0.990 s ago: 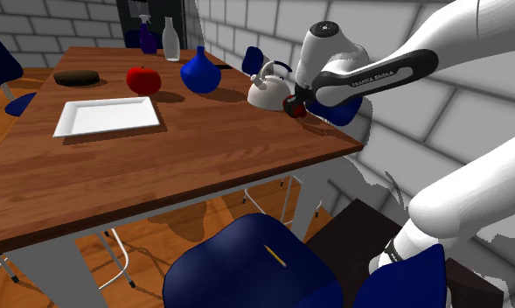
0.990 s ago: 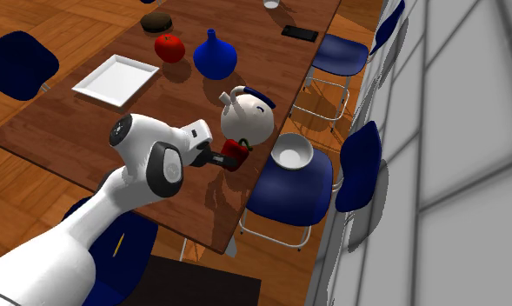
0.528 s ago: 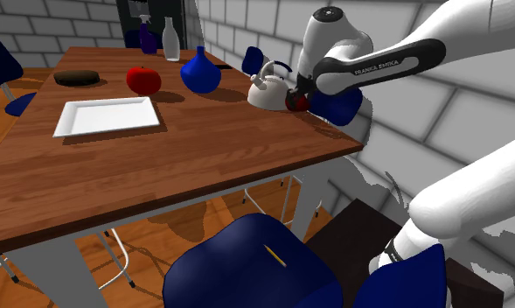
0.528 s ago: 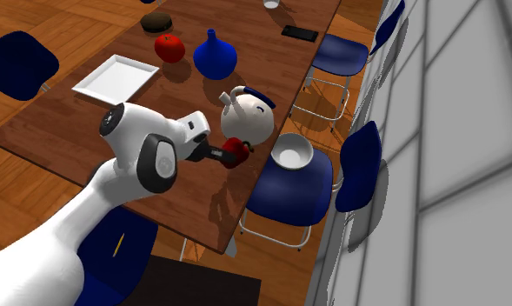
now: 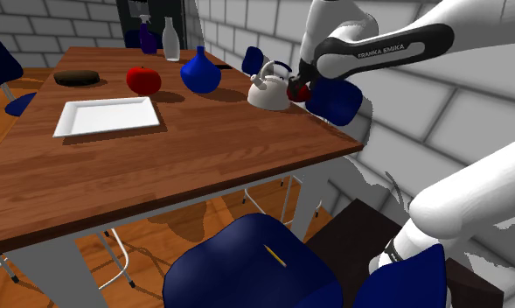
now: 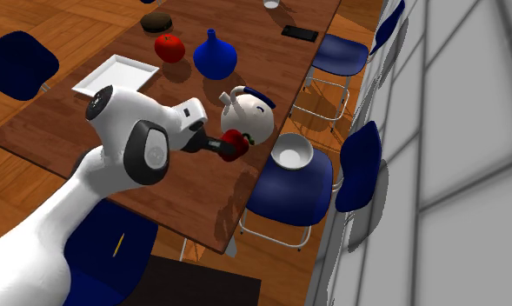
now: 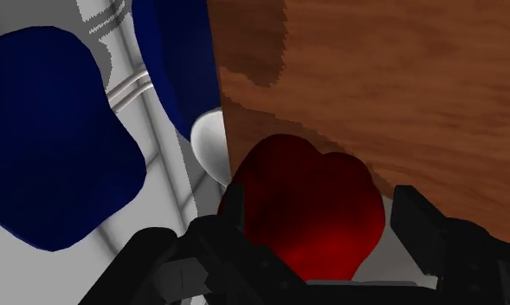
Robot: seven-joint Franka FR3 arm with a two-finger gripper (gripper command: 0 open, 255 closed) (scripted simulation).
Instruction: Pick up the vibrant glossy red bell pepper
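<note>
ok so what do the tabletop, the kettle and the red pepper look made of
Tabletop: wood, matte brown with grain streaks. Kettle: plain smooth white body; material unclear, perhaps enamel or ceramic. Red pepper: smooth deep red skin with soft shading; real or plastic, cannot tell.

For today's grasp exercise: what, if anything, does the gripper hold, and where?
The glossy red bell pepper, clasped by its sides in the black two-finger gripper.
</note>
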